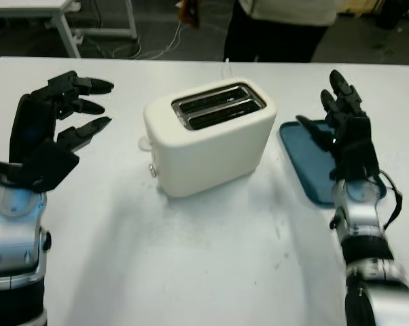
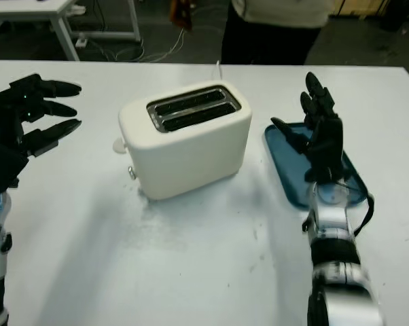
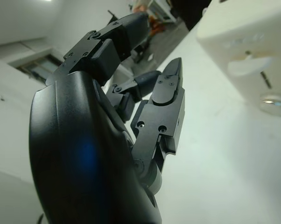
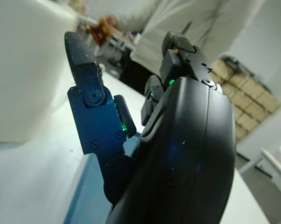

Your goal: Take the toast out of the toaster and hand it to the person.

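A cream two-slot toaster stands in the middle of the white table; both slots look dark and I see no toast sticking out of them. My left hand hangs open to the left of the toaster, a short way from its side. My right hand is raised open to the toaster's right, above a blue tray. A person in dark trousers and a light top stands at the far edge of the table. The left wrist view has the toaster's lever and knob close by.
The blue tray lies flat at the right with nothing on it. A white cable runs from behind the toaster toward the far edge. Another white table and floor cables are beyond at the back left.
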Available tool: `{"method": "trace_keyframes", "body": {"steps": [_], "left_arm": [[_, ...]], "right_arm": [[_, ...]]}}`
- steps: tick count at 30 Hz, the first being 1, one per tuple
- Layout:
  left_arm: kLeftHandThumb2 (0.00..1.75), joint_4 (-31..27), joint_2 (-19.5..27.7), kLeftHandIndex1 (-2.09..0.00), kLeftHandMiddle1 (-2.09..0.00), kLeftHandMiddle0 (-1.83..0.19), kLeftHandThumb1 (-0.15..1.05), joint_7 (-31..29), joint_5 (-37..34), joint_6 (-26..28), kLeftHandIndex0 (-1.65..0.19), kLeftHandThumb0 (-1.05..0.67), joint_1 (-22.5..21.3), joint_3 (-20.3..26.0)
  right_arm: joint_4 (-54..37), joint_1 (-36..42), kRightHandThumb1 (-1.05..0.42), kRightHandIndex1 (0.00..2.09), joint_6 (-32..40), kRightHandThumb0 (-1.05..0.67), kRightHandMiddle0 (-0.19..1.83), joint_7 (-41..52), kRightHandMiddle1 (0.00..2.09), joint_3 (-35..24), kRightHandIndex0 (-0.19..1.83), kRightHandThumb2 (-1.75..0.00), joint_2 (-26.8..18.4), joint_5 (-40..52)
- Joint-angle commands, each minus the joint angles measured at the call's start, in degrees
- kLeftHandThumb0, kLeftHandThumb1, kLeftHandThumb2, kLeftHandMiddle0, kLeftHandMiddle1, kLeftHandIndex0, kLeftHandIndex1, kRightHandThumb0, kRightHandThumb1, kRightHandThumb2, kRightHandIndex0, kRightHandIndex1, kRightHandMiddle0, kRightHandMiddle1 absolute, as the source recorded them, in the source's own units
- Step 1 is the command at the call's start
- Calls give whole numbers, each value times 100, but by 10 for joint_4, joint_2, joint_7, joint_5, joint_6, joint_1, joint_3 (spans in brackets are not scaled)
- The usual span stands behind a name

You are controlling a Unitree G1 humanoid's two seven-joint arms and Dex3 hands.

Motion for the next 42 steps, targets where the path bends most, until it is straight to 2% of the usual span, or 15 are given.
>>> {"method": "trace_keyframes", "body": {"steps": [1, 4, 8, 13, 19, 24, 30, 42], "left_arm": [[23, -60, -30, -63, -104, -42, 92, 26, 4, 30, -49, -8, 32, 1], [25, -114, -73, -61, -103, -39, 92, 55, 8, 53, -45, -9, 68, -5], [33, -151, -113, -56, -99, -34, 92, 78, 16, 62, -40, -10, 104, -23], [38, -143, -159, -49, -94, -27, 92, 105, 17, 47, -35, -8, 139, -55], [45, -127, -190, -39, -84, -16, 92, 121, 27, 38, -28, -6, 165, -96], [44, -105, -199, -30, -71, -15, 92, 139, 55, 41, -28, -12, 168, -121], [41, -88, -184, -25, -65, -18, 92, 132, 73, 62, -31, -16, 155, -118], [45, -68, -180, -21, -65, -20, 92, 111, 25, 40, -32, -19, 146, -92]], "right_arm": [[-125, 68, -90, 10, 41, -55, 39, 2, 9, 16, 34, -3, 19, 4], [-190, 119, -92, 9, 55, -55, 40, 5, 8, 35, 34, -11, 34, -5], [-204, 144, -92, 9, 77, -55, 39, 2, 6, 47, 34, -25, 50, -14], [-190, 153, -92, 9, 108, -60, 38, -13, 5, 59, 34, -32, 74, -29], [-171, 159, -92, 11, 121, -61, 40, -36, 5, 68, 37, -35, 107, -37], [-190, 168, -92, 8, 167, -67, 39, -59, 3, 81, 34, -36, 124, -59], [-220, 175, -92, 5, 210, -63, 34, -67, 0, 81, 29, -34, 139, -52], [-216, 174, -92, 2, 197, -66, 28, -73, 0, 82, 26, -34, 140, -66]]}}
